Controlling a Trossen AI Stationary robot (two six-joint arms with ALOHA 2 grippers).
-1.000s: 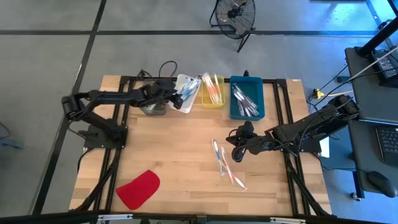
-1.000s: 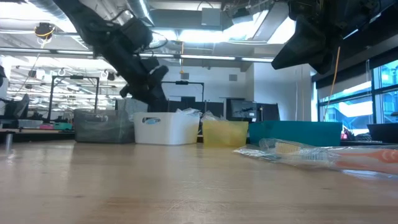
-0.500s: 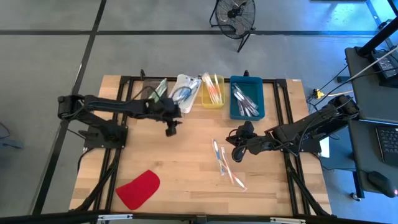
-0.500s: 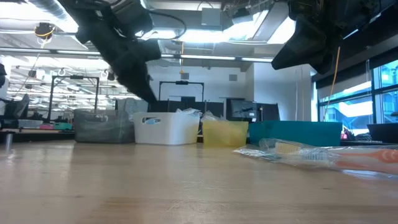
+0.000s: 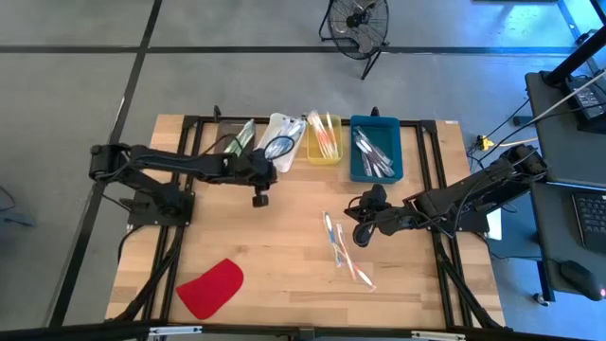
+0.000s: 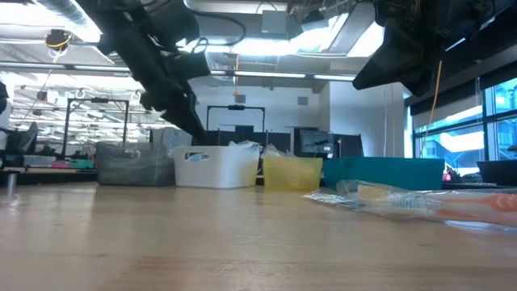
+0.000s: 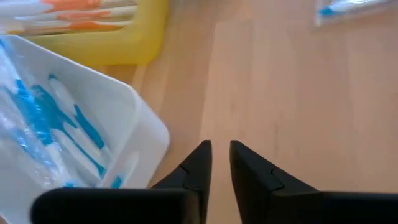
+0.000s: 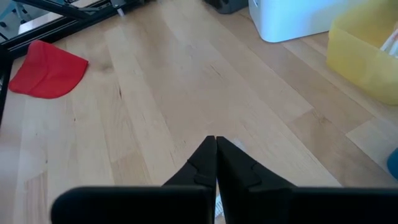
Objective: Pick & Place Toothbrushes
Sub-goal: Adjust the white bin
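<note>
I count four bins in a row along the far edge of the tabletop (image 5: 284, 256): a grey one (image 5: 234, 138), a white one (image 5: 281, 140), a yellow one (image 5: 323, 139) and a teal one (image 5: 375, 150). Each carries toothbrushes: blue-handled ones (image 7: 68, 124) in the white bin, orange ones (image 5: 325, 133) in the yellow, a loose bunch (image 5: 371, 153) in the teal. How many lie in each I cannot count. Out on the bare wood two wrapped toothbrushes (image 5: 339, 244) lie near one another, right of centre. One flat red piece (image 5: 210, 288) sits near the front left corner.

My left hand (image 5: 258, 198) hangs over the wood just in front of the white bin, its fingers (image 7: 198, 165) drawn narrow with a slim gap between them and nothing in it. My right hand (image 5: 360, 235) hovers just beside the two loose toothbrushes, its fingers (image 8: 205, 158) pressed together and empty.

The tabletop is pale wooden planking on a black frame. Around it is grey concrete floor marked with dark lines, one floor fan (image 5: 358, 19) beyond the far edge, and a desk with a keyboard (image 5: 589, 219) at the right. Across the table the low view shows a workshop with ceiling strip lights and racks.
</note>
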